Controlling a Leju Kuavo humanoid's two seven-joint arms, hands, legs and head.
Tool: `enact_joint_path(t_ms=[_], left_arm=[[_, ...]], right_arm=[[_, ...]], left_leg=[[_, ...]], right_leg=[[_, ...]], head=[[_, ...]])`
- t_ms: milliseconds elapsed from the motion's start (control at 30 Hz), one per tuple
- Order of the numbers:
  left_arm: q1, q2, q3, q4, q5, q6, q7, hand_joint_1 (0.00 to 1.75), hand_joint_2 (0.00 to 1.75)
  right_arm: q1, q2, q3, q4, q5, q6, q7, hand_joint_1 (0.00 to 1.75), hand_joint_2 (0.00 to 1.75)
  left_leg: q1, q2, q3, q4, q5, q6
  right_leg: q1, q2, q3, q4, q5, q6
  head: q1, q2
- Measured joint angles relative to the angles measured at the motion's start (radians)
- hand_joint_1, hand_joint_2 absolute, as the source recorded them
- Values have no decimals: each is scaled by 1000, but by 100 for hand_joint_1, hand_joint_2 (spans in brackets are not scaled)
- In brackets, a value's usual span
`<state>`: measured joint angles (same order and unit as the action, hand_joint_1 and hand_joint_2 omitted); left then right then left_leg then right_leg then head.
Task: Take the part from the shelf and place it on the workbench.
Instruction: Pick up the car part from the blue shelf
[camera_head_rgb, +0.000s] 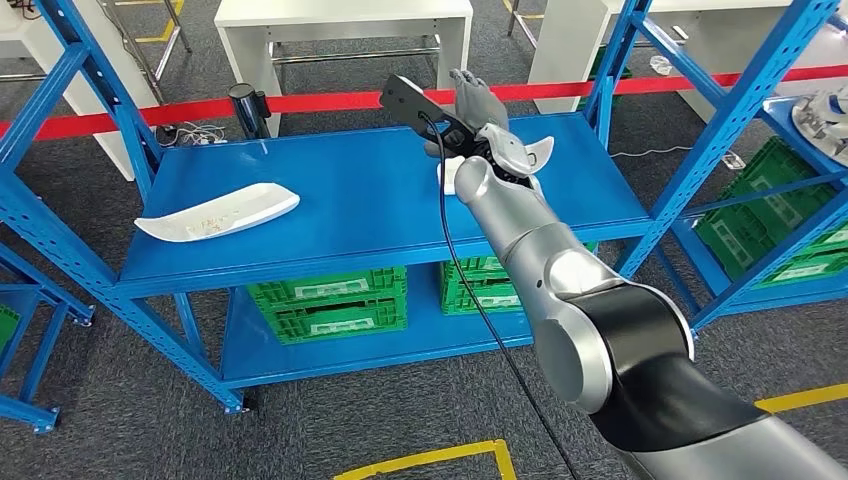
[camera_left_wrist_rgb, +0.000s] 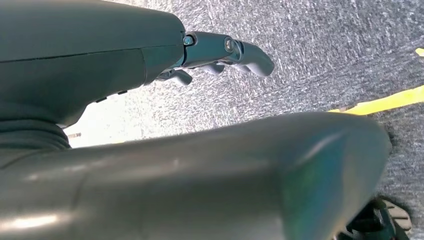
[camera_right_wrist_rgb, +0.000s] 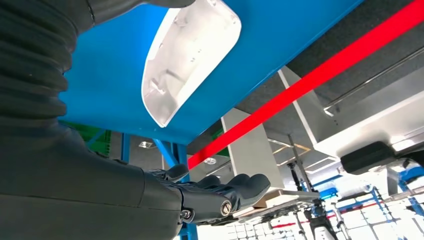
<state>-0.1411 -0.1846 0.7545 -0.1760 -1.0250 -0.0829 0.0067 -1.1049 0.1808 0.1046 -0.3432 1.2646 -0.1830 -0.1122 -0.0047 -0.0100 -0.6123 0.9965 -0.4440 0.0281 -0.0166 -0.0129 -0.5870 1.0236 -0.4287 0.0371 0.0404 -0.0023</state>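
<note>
1. Grey carpet (camera_head_rgb: 120, 420) with yellow floor tape (camera_head_rgb: 430, 460) covered the foreground of the workshop, and the blue shelf rack (camera_head_rgb: 380, 200) stood on it.
2. Nearest the camera, the silver right arm (camera_head_rgb: 590, 330) reached up from below right towards the shelf top, with a black cable (camera_head_rgb: 470, 290) running along it.
3. Green crates (camera_head_rgb: 330, 300) sat on the lower level of the rack.
4. On the left part of the top shelf lay a long white part (camera_head_rgb: 220, 212), flat and well apart from the arm.
5. The right robot hand (camera_head_rgb: 478, 112) hovered over the right half of the shelf, fingers spread and grasping nothing; a second white part (camera_right_wrist_rgb: 187, 55) lay on the shelf just beside it, partly hidden behind the wrist in the head view.
6. The left robot hand (camera_left_wrist_rgb: 225, 52) hung over the carpet, its fingers loosely extended and holding nothing.
7. Behind the rack, a red barrier tape (camera_head_rgb: 330, 100) stretched across, fixed to a black post (camera_head_rgb: 248, 108).
8. Farthest back stood a white desk (camera_head_rgb: 340, 25).
</note>
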Motion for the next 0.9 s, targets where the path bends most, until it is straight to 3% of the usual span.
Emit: enact_joint_path(t_ms=[33, 100, 167, 200, 233, 267, 333, 367, 400, 500, 533, 600, 667, 700, 733, 767, 833, 900], left_arm=[[1, 0, 0, 0, -1, 0, -4, 0, 0], [0, -1, 0, 0, -4, 0, -11, 0, 0], [0, -1, 0, 0, -5, 0, -15, 0, 0], [2, -1, 0, 0, -5, 0, -16, 0, 0], [4, -2, 0, 0, -5, 0, -17, 0, 0], [6, -2, 1, 0, -5, 0, -17, 0, 0], [7, -1, 1, 0, -5, 0, -17, 0, 0], [6, -1, 2, 0, -5, 0, -16, 0, 0], [5, 0, 2, 0, -5, 0, -16, 0, 0], [5, -1, 3, 0, -5, 0, -14, 0, 0], [5, -1, 3, 0, -5, 0, -13, 0, 0], [2, -1, 4, 0, -4, 0, -9, 0, 0], [-1, -1, 5, 0, -4, 0, -4, 0, 0], [-1, -1, 5, 0, -3, 0, -2, 0, 0], [0, -1, 6, 0, -3, 0, -1, 0, 0], [1, -1, 6, 0, -3, 0, 0, 0, 0], [2, 0, 6, 0, -3, 0, 0, 0, 0], [-1, 0, 7, 0, -3, 0, 0, 0, 0]], right_arm=[[-2, 0, 0, 0, 0, 0, 1, 0, 175], [-11, 1, 2, 0, 0, 1, 0, 0, 175], [-12, 0, 5, 2, 0, 2, 2, 0, 175], [-8, 0, 6, 3, 0, 2, 3, 0, 175], [-5, -1, 6, 4, 0, 3, 4, 0, 175], [-2, -1, 6, 4, 0, 3, 4, 0, 175], [0, -3, 6, 5, 0, 3, 4, 0, 175], [1, -5, 7, 7, 0, 4, 4, 0, 175], [3, -5, 9, 8, 0, 4, 5, 0, 175], [11, -6, 11, 10, 0, 5, 8, 0, 175], [10, -7, 11, 10, 1, 4, 8, 0, 175], [7, -6, 11, 9, 1, 4, 7, 0, 175], [7, -6, 11, 10, 1, 4, 7, 0, 175], [8, -5, 11, 10, 1, 5, 8, 0, 175], [9, -5, 11, 10, 1, 5, 8, 0, 175], [9, -5, 11, 10, 1, 5, 8, 0, 175], [7, -4, 11, 10, 1, 5, 8, 0, 175], [4, -2, 11, 10, 1, 5, 9, 0, 175]], left_leg=[[3, -2, 14, -10, -3, 7], [5, -3, 36, -16, -5, 13], [7, -4, 44, -14, -8, 12], [9, -6, 48, -13, -12, 7], [13, -7, 53, -10, -16, 0], [19, -8, 57, -4, -21, -9], [30, -11, 65, 15, -37, -34], [33, -11, 64, 25, -47, -47], [33, -11, 62, 32, -56, -58], [34, -9, 60, 41, -66, -78], [35, -7, 56, 55, -67, -81], [35, 0, 13, 133, -91, -86], [32, 4, -63, 253, -138, -87], [31, 4, -95, 294, -152, -86], [29, 5, -112, 304, -146, -82], [26, 5, -112, 279, -119, -75], [16, 6, -69, 153, -34, -56], [4, 12, -31, 56, -4, -40]], right_leg=[[0, 2, -9, 22, -2, 4], [-2, 8, -54, 94, -47, 8], [-5, 13, -126, 210, -101, 10], [-7, 14, -155, 248, -109, 11], [-11, 14, -167, 251, -99, 12], [-16, 14, -159, 215, -72, 16], [-26, 13, -115, 89, -2, 29], [-26, 13, -100, 45, 14, 27], [-25, 13, -96, 25, 24, 18], [-20, 15, -98, 33, 13, -27], [-20, 15, -93, 34, 8, -36], [-19, 16, -81, 33, 0, -49], [-14, 16, -70, 32, -11, -57], [-10, 16, -64, 33, -16, -59], [-6, 16, -58, 33, -22, -61], [-2, 16, -50, 33, -27, -62], [3, 16, -32, 31, -38, -63], [5, 16, -22, 27, -45, -57]], head=[[1, 0], [2, 0], [3, 0], [3, 0], [4, 0], [4, 0], [5, 0], [6, 0], [8, 0], [10, 0], [10, 0], [8, 0], [8, 0], [8, 0], [8, 0], [8, 0], [8, 0], [8, 0]])
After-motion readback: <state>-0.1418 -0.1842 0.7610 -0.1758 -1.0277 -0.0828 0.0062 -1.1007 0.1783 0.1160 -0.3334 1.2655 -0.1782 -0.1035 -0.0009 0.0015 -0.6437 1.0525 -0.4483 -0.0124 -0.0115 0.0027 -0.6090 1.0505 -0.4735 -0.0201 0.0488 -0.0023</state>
